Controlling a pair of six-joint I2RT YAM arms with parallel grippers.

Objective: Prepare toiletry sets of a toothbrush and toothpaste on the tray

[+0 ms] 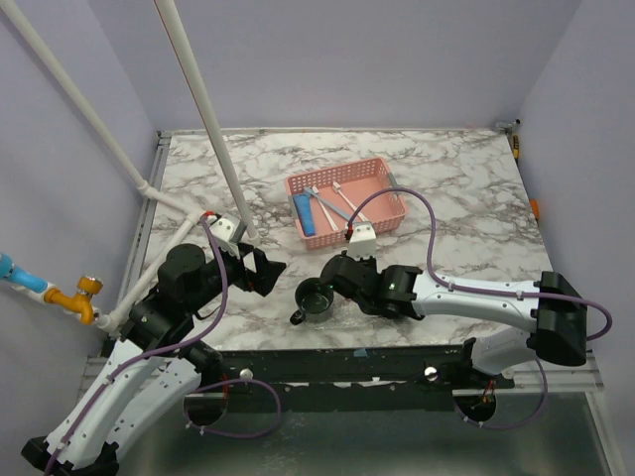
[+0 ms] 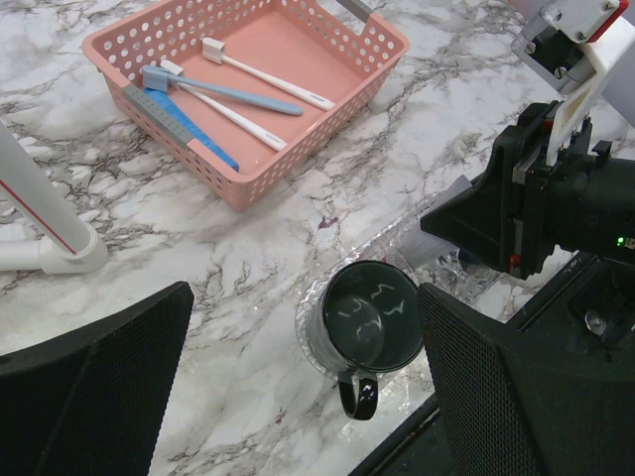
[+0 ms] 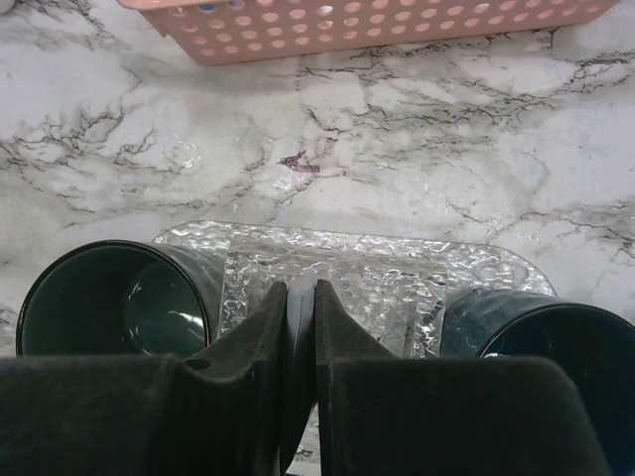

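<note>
The transparent tray [image 3: 337, 266] lies on the marble near the front edge, with a dark mug [image 3: 109, 299] at its left end and another [image 3: 544, 329] at its right. My right gripper [image 3: 301, 290] is shut on a pale tube above the tray, between the mugs. In the top view the right gripper [image 1: 335, 275] sits beside one mug [image 1: 316, 300]. My left gripper [image 1: 264, 270] is open and empty, left of that mug [image 2: 372, 317]. Toothbrushes [image 2: 266, 75] and a blue toothpaste tube [image 2: 184, 127] lie in the pink basket [image 1: 347, 201].
The pink basket [image 2: 342, 94] stands behind the tray, mid-table. A white pipe frame [image 1: 203, 114] rises at the back left, its foot [image 2: 60, 253] close to my left gripper. The table's front edge [image 1: 337, 349] runs just below the mug.
</note>
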